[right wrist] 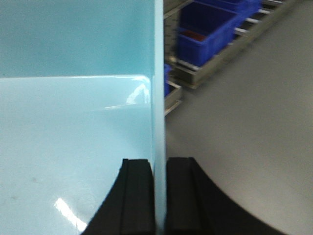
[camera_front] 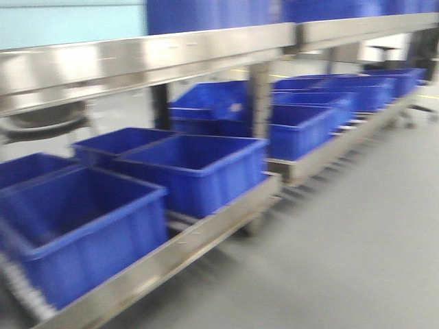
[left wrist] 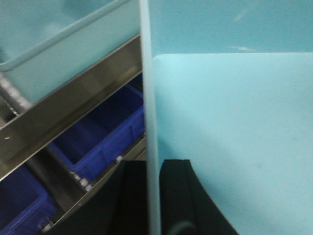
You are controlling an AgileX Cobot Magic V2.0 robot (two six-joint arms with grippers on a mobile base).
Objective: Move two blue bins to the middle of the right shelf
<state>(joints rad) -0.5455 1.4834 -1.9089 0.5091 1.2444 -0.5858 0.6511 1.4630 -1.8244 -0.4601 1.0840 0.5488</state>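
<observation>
Since both wrist cams are basically pressed up against it, the closest thing is the pale blue bin: smooth, glossy plastic with a rounded inner corner and a thin, straight wall. The right gripper has that wall pinched between its two black, flat-faced fingers, one inside the bin and one outside. The left gripper is clamped the same way on a thin pale wall, with a black finger on either side. I can't tell if that's the opposite side of the same bin. So the bin is in the grippers' hold, right beside the shelving. Just past the left gripper, a brushed steel shelf rail runs diagonally, with another pale bin above it and dark blue bins below. The front view is badly motion-blurred, but the lower level shows those dark blue bins in a row, rectangular with thick rims, side by side on steel framing. There's matte grey floor to the right, and further back a second rack carries more of them.
</observation>
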